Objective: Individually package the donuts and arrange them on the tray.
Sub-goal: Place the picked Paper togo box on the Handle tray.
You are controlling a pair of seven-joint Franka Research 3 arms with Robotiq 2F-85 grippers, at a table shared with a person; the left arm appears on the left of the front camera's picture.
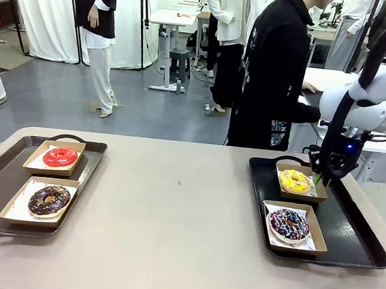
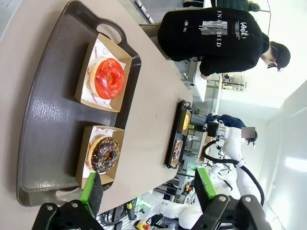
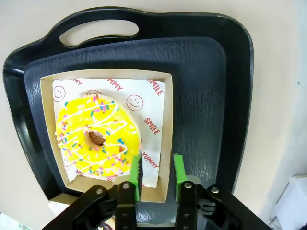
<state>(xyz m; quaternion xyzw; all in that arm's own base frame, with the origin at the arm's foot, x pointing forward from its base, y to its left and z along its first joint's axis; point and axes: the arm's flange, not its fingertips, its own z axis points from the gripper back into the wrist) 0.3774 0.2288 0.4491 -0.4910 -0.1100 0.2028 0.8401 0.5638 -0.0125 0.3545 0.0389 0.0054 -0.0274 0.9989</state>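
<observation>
Grey floor, white curtain, white desks behind.

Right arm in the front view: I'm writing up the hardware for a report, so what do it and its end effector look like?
The right arm has smooth white rounded shells, and a thick black cable hose arches over it. Its end effector is black, with a small blue light glowing on its body. In the right wrist view, its two fingers carry bright green pads.

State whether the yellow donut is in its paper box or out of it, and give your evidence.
In. The yellow donut lies flat on printed paper inside the open cardboard box, whose walls surround it, on the black tray.
</observation>
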